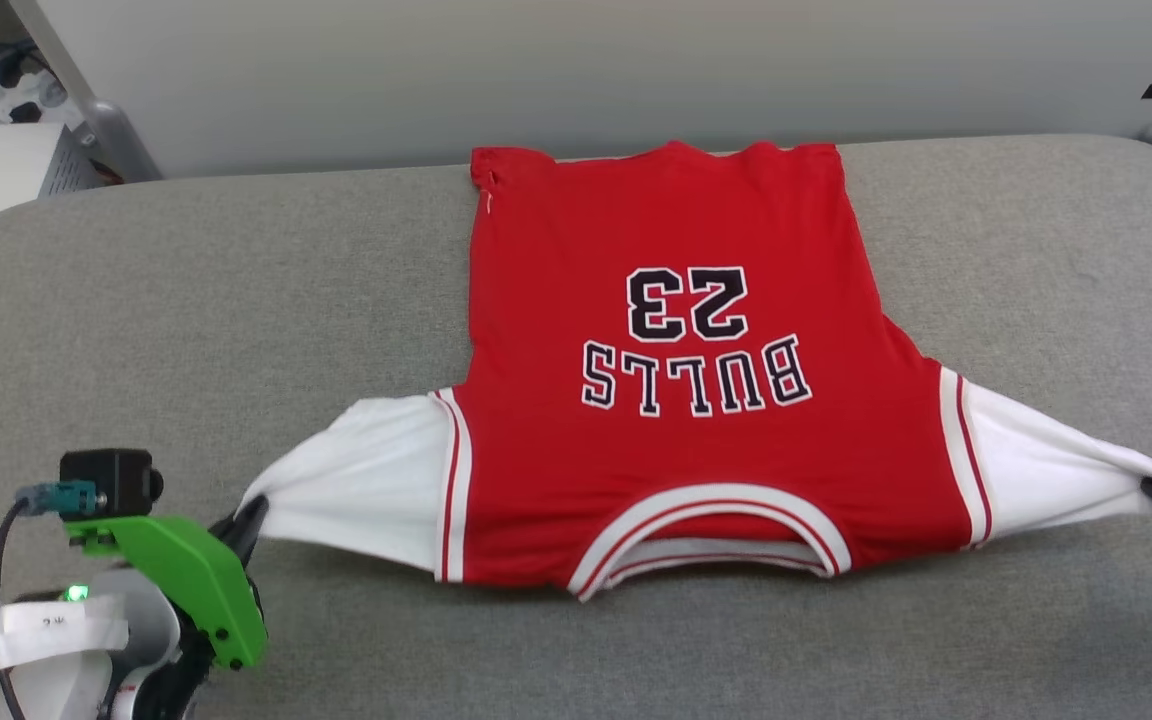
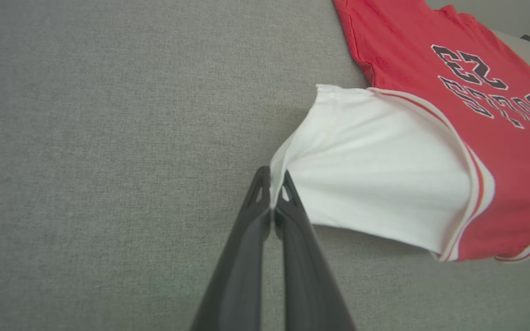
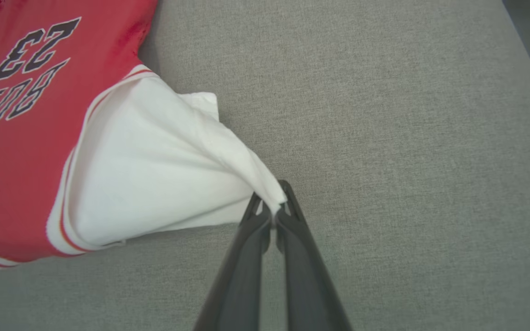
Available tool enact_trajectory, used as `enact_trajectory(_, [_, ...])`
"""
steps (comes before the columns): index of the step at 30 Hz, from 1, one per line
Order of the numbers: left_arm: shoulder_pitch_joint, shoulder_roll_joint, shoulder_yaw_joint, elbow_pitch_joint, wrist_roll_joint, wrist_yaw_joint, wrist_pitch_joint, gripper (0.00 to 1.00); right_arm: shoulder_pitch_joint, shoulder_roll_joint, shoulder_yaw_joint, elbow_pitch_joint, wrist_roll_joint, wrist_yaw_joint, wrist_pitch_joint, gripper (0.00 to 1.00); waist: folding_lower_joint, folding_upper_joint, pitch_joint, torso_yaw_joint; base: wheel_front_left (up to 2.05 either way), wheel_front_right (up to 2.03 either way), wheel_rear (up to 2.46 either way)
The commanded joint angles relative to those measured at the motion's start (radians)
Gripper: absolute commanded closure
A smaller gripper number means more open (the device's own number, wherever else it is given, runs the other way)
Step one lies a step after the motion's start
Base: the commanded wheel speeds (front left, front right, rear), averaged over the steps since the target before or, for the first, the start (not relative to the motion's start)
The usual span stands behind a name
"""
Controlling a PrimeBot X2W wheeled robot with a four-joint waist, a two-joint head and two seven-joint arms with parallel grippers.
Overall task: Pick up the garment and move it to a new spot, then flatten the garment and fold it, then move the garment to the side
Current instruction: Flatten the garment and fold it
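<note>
Your left gripper point(image 2: 272, 184) is sitting closest to the lens in the left wrist view, its two dark fingers pinching shut on the white sleeve edge of the garment point(image 1: 556, 300). Your right gripper point(image 3: 272, 202) is clamping the tip of the opposite white sleeve, jaws closed on the cloth.

Both wrist views are giving you those pinch points close up, with the sleeve fabric bunching into a peak between the fingers. From the head view you are getting the whole layout instead. The garment is lying face up, with its striped collar toward you, its hem at the far side, and "BULLS" and "23" reading upside down.

Its red body is resting fairly flat, while both sleeves are stretching outward into taut points, lifting slightly and casting shadows beneath.

Under the garment, a grey fabric surface point(image 1: 236, 300) is spreading out on every side. Left of the garment, a green bracket point(image 1: 186, 580) is carrying a small black camera point(image 1: 106, 480) behind the left fingers.
</note>
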Motion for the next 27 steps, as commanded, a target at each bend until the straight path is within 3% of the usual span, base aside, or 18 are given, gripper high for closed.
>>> enact_trajectory(1, [0.046, 0.025, 0.008, -0.024, -0.012, 0.021, 0.026, 1.0, 0.04, 0.002, -0.036, -0.038, -0.003, -0.003, 0.028, 1.0, 0.0001, -0.0001, -0.024, -0.001, 0.0, 0.0, 0.0])
enact_trajectory(9, [0.208, 0.059, 0.016, -0.216, -0.072, 0.11, 0.162, 1.0, 0.219, 0.105, -0.183, -0.243, -0.044, -0.003, 0.206, 1.0, 0.0001, -0.0001, -0.033, 0.004, 0.0, 0.0, 0.0])
enact_trajectory(19, [0.245, 0.076, -0.018, -0.361, -0.079, 0.16, 0.256, 1.0, 0.276, 0.192, -0.254, -0.364, -0.078, -0.003, 0.295, 1.0, 0.0001, -0.0001, 0.014, 0.019, 0.0, 0.0, 0.0])
enact_trajectory(20, [0.244, 0.075, -0.021, -0.377, -0.084, 0.16, 0.263, 1.0, 0.271, 0.196, -0.258, -0.371, -0.079, -0.003, 0.299, 0.84, 0.0001, -0.0001, 0.023, 0.022, 0.0, 0.0, 0.0])
enact_trajectory(21, [0.242, 0.075, -0.024, -0.397, -0.088, 0.161, 0.271, 1.0, 0.263, 0.196, -0.256, -0.383, -0.079, -0.003, 0.299, 0.09, 0.0001, -0.0001, 0.033, 0.025, 0.0, 0.0, 0.0])
enact_trajectory(22, [0.242, 0.076, -0.025, -0.413, -0.088, 0.165, 0.277, 1.0, 0.258, 0.197, -0.256, -0.387, -0.076, -0.003, 0.307, 0.0, 0.0001, -0.0001, 0.042, 0.029, 0.0, 0.0, 0.0])
enact_trajectory(27, [0.227, 0.074, -0.036, -0.512, -0.079, 0.188, 0.298, 1.0, 0.199, 0.172, -0.232, -0.443, -0.045, -0.003, 0.311, 0.0, 0.0001, -0.0001, 0.109, 0.059, 0.0, 0.0, 0.0])
